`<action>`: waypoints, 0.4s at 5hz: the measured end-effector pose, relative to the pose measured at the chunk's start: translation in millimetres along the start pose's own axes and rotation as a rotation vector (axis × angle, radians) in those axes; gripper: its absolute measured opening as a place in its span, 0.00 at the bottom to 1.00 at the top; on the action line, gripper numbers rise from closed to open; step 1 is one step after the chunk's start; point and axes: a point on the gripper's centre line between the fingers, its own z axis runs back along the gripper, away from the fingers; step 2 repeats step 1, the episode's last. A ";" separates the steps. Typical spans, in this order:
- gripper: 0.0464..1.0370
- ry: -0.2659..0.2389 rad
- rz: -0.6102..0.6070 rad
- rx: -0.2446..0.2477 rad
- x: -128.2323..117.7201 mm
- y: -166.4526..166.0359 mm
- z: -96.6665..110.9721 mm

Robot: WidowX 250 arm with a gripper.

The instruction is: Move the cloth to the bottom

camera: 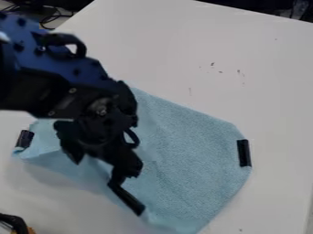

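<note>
In the upper left of the frame, a blue section (83, 74) of the arm is dotted with dark round marks (39, 50) and topped by a black loop (58, 39). Below it, a black housing (36, 93) is studded with small silvery screws (72, 90). The gripper (101, 165) is finished in black, with a thin black curved piece (134, 137) set at its side.

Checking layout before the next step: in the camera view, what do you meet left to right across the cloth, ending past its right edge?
Black strip at the cloth's left end → hand → broad light-blue part of the cloth → black strip at its right edge → white table.
</note>
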 end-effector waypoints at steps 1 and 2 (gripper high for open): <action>0.96 0.035 -0.045 0.005 9.3 0.5 -0.1; 0.96 0.035 -0.045 0.005 9.3 0.5 -0.1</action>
